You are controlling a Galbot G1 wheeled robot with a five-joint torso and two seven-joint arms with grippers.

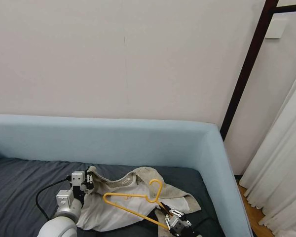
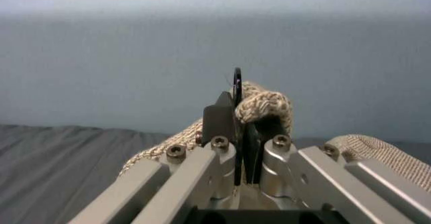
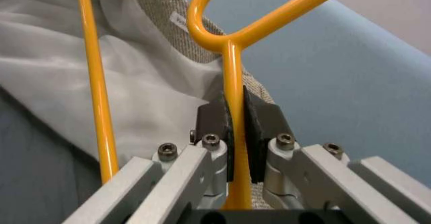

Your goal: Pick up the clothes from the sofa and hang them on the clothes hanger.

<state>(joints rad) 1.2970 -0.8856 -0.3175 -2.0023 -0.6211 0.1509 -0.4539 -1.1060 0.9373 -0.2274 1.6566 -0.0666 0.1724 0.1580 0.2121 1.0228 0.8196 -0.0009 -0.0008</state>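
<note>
A beige knit garment with a white lining (image 1: pixel 123 200) lies spread on the dark seat of the sofa. A yellow clothes hanger (image 1: pixel 133 200) rests over it. My left gripper (image 1: pixel 87 183) is shut on the garment's knit edge (image 2: pixel 263 105) at its left shoulder. My right gripper (image 1: pixel 167 217) is shut on the hanger's yellow bar (image 3: pixel 233 113) just below the hook, at the garment's right side. The white lining (image 3: pixel 135 82) lies under the hanger.
The sofa has a light blue backrest (image 1: pixel 103 140) and right arm (image 1: pixel 227 182) around a dark grey seat (image 1: pixel 19 187). A dark upright pole (image 1: pixel 246 64) stands past the sofa's right end, with white curtains (image 1: pixel 281 168) farther right.
</note>
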